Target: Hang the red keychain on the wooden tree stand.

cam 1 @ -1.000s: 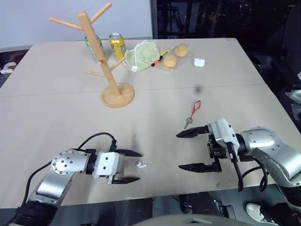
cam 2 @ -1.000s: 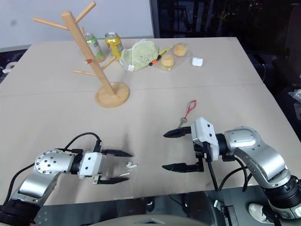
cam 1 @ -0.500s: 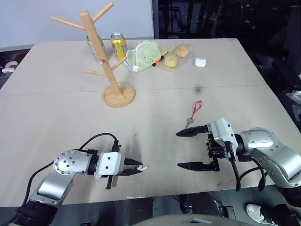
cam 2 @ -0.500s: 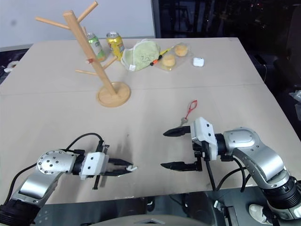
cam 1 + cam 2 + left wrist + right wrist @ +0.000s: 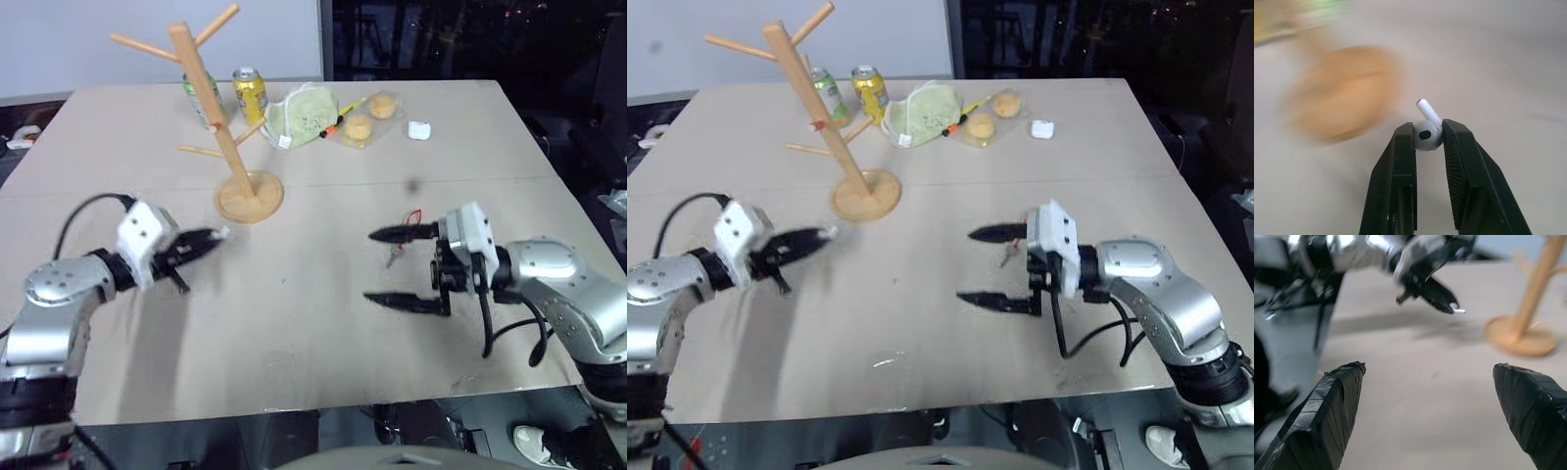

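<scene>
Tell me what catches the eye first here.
The left gripper, raised above the table, pinches a small white earbud. Beyond it the wooden tree stand rises, its pegs bare. The red keychain lies flat by the wide-open right gripper.

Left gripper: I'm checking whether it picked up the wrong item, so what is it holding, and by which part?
The left gripper pinches the small white earbud by its rounded head, stem sticking out past the fingertips. The right gripper is open, holding nothing.
</scene>
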Robot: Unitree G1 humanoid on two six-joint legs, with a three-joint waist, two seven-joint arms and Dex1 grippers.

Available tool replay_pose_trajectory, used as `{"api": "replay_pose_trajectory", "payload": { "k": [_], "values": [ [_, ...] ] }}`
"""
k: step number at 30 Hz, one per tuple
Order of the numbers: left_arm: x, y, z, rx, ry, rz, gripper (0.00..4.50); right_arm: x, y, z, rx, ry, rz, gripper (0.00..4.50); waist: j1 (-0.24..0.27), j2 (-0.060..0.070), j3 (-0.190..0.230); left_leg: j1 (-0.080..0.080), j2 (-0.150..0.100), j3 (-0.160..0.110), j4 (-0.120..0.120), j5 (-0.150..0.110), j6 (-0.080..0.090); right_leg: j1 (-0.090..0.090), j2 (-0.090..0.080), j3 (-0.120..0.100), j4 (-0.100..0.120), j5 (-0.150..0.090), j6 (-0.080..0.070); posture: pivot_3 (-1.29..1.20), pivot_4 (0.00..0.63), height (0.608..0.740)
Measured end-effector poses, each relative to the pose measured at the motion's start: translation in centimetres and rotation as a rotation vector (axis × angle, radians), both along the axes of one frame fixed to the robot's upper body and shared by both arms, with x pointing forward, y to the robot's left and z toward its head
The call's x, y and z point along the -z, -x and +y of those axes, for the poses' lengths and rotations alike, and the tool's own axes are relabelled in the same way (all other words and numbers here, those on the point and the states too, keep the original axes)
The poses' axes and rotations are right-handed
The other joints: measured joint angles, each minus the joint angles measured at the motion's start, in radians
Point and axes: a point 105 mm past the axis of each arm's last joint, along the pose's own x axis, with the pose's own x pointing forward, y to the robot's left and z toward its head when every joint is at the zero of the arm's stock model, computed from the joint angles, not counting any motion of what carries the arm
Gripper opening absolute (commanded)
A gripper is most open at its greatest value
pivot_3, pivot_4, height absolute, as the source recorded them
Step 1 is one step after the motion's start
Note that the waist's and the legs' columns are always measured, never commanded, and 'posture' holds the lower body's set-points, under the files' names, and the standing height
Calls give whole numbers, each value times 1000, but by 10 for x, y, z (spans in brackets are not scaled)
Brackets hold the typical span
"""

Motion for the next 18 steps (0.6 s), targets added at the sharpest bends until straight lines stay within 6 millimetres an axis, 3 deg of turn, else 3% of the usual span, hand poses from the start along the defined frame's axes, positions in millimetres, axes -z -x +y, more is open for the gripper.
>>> {"api": "replay_pose_trajectory", "payload": {
  "k": [5, 9, 15, 16, 18],
  "values": [
    [-16, -21, 55, -392, 81, -133, 236, 0, -1, 10, 8, -28, 18, 4500, -3, -2, -1, -1, 0, 1, 0, 0, 0, 0, 0, 1, -1, 1, 1, 0, 150, 740],
    [5, -22, 103, -721, 148, -138, 236, 4, -5, 15, 20, -33, 25, 4500, -3, -3, -1, 0, 0, 1, 0, 0, 0, 0, 0, 0, 1, 1, 1, 0, 150, 740],
    [28, -17, 130, -926, 218, -111, 236, 5, -14, 15, 42, -29, 21, 4500, -1, -7, -3, 0, 0, 0, 1, 0, 0, 1, 0, 0, 1, 2, -1, 0, 150, 740],
    [31, -16, 131, -941, 223, -106, 1305, 5, -15, 15, 44, -27, 17, 4500, -1, -7, -3, 0, 0, 1, 1, 0, 0, 1, 0, 0, 0, 3, -2, 0, 150, 740],
    [38, -15, 133, -967, 230, -88, 2093, 6, -17, 15, 51, -25, 15, 4500, -2, -8, -3, 0, 0, 1, 1, 0, 0, 1, 0, 0, 0, 3, -3, 0, 150, 740]
  ]
}}
